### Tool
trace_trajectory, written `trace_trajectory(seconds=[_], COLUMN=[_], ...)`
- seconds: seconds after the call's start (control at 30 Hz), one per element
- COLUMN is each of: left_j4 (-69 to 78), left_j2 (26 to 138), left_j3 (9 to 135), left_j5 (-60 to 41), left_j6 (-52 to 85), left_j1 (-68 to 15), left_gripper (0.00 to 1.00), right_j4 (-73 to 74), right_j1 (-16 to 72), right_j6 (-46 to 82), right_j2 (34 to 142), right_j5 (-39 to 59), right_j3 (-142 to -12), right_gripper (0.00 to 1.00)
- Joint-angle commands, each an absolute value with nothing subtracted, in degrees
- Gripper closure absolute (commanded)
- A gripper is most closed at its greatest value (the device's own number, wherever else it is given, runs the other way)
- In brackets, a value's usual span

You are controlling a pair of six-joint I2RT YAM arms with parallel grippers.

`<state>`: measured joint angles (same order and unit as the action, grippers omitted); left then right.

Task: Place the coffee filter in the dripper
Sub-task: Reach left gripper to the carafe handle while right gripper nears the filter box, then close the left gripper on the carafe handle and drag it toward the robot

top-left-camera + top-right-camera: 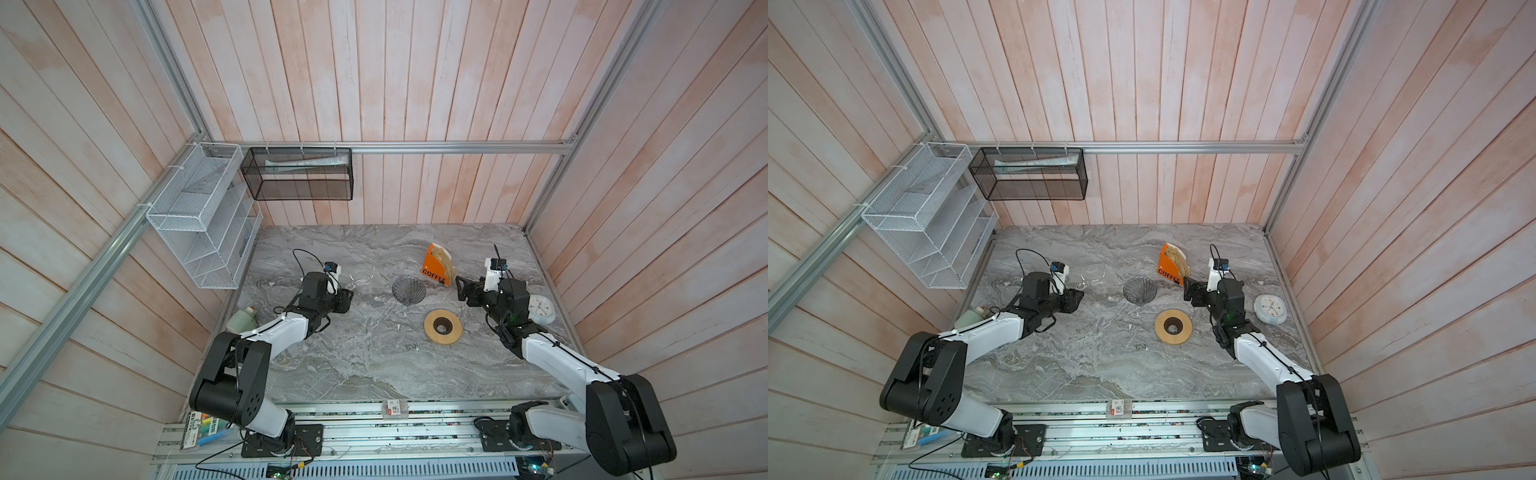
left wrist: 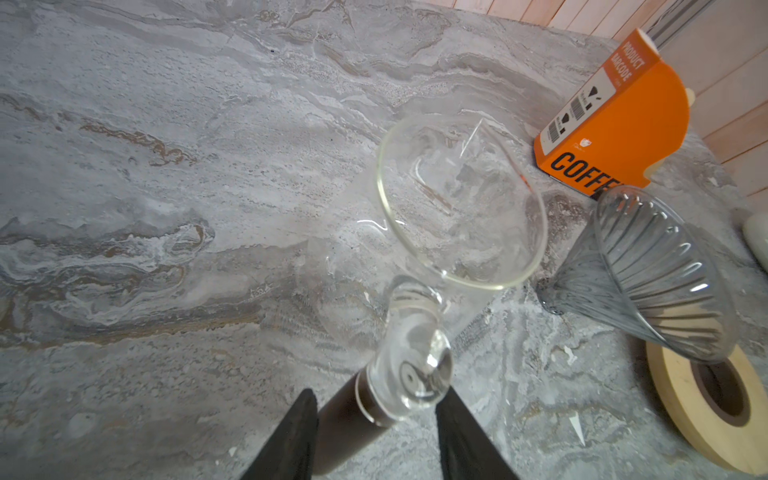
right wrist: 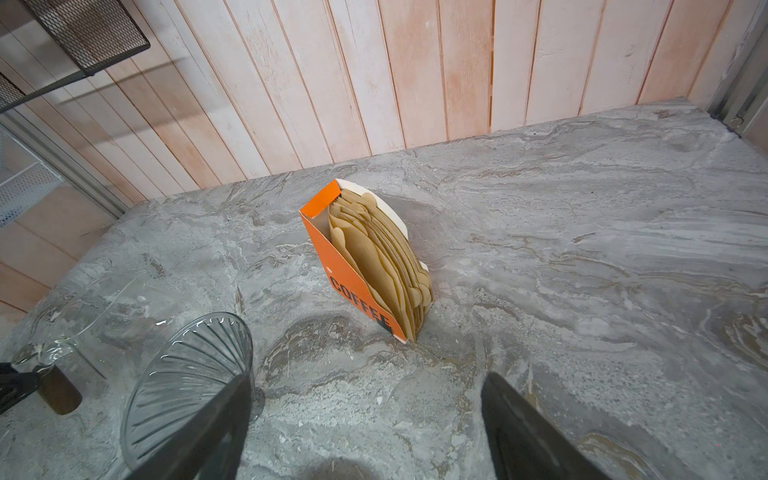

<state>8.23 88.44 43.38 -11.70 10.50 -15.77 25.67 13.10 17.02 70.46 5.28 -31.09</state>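
Observation:
The dripper (image 1: 408, 289) (image 1: 1140, 289), a dark ribbed see-through cone, stands upright mid-table; it also shows in the wrist views (image 2: 656, 282) (image 3: 187, 374). Tan paper coffee filters (image 3: 374, 257) (image 1: 442, 253) stand stacked in the orange COFFEE box (image 1: 434, 270) (image 2: 615, 133) behind it. My right gripper (image 1: 461, 286) (image 3: 365, 378) is open and empty over bare table, just in front of the box, with the dripper beside one finger. My left gripper (image 2: 376, 395) (image 1: 349, 291) straddles the brown handle (image 2: 349, 424) of the clear glass vessel (image 2: 457, 199) (image 1: 361, 274), and is closing on it.
A flat wooden ring (image 1: 443, 327) (image 2: 681, 399) lies in front of the dripper. A white clock (image 1: 541, 309) lies by the right arm and a pale green jar (image 1: 243, 319) by the left arm. White (image 1: 199, 216) and black (image 1: 297, 174) mesh baskets hang on the walls.

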Motion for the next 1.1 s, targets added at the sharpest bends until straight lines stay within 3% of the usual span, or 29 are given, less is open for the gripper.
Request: trace_trajectory(seconds=[0.0, 0.7, 1.07], left_j4=[9.7, 9.3, 5.9], left_j2=[90.0, 90.3, 87.2], left_j3=[45.9, 46.3, 45.9], left_j5=[-9.9, -8.5, -3.4], left_j6=[8.7, 6.8, 4.7], left_j1=[-16.3, -17.7, -20.7], left_gripper=[0.51, 0.69, 0.73], right_j4=[25.6, 25.6, 25.4], right_j1=[13.2, 13.1, 12.9], right_j6=[17.8, 18.1, 18.8], right_j2=[70.4, 70.8, 69.4], right_j5=[5.4, 5.2, 5.6], right_j3=[-31.3, -31.3, -30.8], right_gripper=[0.13, 0.13, 0.13])
